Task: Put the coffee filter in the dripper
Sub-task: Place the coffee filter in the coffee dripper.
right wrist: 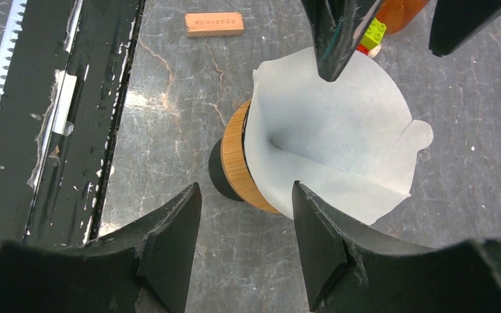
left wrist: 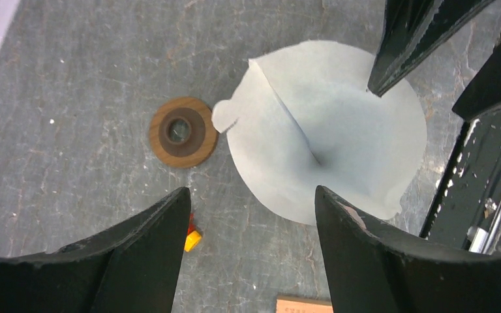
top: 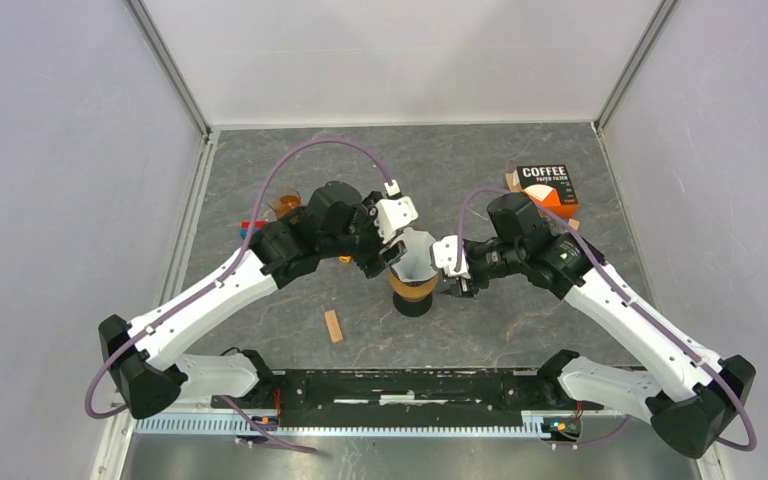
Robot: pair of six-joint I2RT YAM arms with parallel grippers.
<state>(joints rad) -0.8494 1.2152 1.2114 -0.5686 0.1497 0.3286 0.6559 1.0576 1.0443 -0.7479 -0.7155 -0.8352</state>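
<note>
filter [right wrist: 333,134] sits in dripper [right wrist: 233,156]; box [top: 547,188] lies behind, right.

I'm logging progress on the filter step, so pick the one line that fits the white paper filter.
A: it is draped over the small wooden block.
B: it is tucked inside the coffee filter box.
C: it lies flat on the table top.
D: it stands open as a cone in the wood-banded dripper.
D: the right wrist view shows the coffee filter opened into a cone, tip down inside the dripper, whose wooden band shows beneath the paper's edge.
</note>
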